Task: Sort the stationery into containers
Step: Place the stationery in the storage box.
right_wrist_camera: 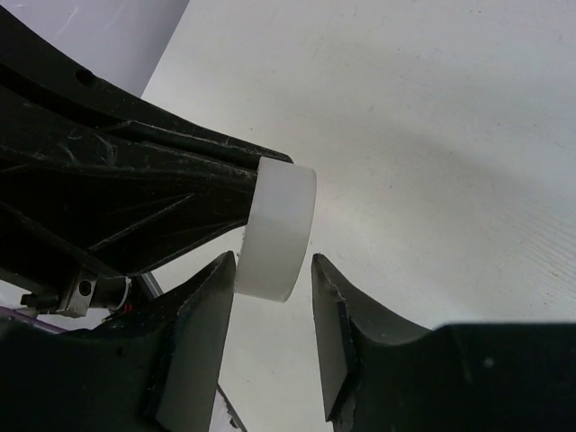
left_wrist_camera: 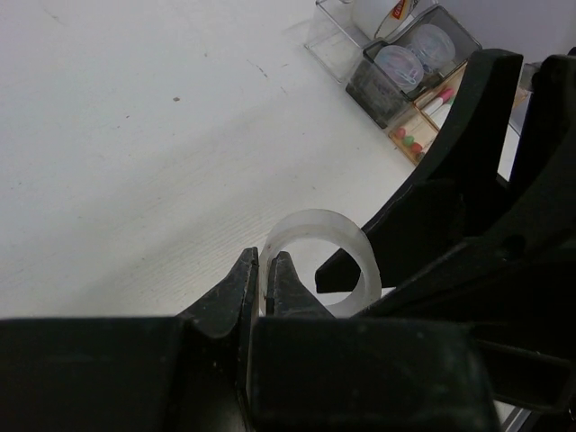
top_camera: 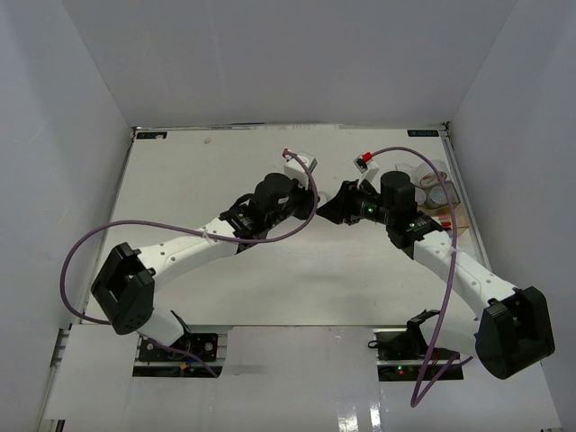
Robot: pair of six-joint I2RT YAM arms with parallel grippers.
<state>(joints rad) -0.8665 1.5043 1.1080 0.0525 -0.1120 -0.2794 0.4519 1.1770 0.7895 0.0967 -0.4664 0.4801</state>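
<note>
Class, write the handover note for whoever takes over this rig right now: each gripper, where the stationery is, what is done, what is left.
Left gripper: shut on the wall of the clear ring, apparently held off the table, mid-workspace.
Right gripper: open, one finger on each side of the ring, not yet closed on it.
Organiser, far right: two round tubs in the grey compartments, markers in the tan tray, and what looks like the tape roll in a clear compartment.
Done: all other stationery in view is sorted.
Left: finish the hand-over, then put the ring in the organiser.
</note>
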